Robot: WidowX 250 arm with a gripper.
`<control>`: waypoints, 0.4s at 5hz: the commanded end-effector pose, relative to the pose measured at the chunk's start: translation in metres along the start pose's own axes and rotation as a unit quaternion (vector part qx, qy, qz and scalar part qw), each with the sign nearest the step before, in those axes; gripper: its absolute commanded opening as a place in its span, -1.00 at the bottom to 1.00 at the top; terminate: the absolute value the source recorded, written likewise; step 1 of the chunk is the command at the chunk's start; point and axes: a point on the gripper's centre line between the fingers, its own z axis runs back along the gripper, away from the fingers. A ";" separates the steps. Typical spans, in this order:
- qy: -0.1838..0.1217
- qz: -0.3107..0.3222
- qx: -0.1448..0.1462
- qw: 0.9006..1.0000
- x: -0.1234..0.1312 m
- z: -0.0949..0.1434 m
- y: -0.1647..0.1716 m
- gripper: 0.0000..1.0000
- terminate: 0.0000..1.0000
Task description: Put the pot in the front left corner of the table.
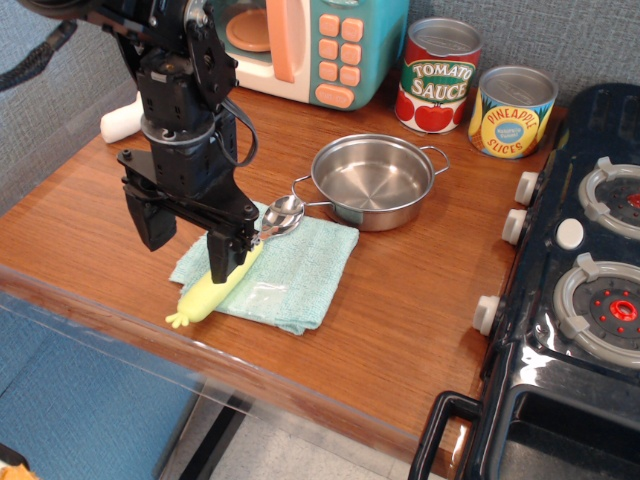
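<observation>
Gripper (188, 235) left of pot (373, 181)

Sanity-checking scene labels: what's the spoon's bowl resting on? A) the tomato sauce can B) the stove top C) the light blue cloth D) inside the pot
C: the spoon lies on the light blue cloth, just left of the pot, which is empty.

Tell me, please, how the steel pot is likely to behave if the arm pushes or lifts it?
The pot looks thin-walled and empty, so probably light for its size. Its wide, shallow shape suggests it would slide on the glossy table rather than tip. The polished rim may be slippery, and its wire handle touches the spoon, which could get dragged along.
</observation>
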 end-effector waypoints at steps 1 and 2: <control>0.000 0.000 0.000 1.000 0.000 0.000 0.000 1.00 -1.00; -0.017 -0.019 -0.002 1.000 0.025 0.010 -0.019 1.00 -1.00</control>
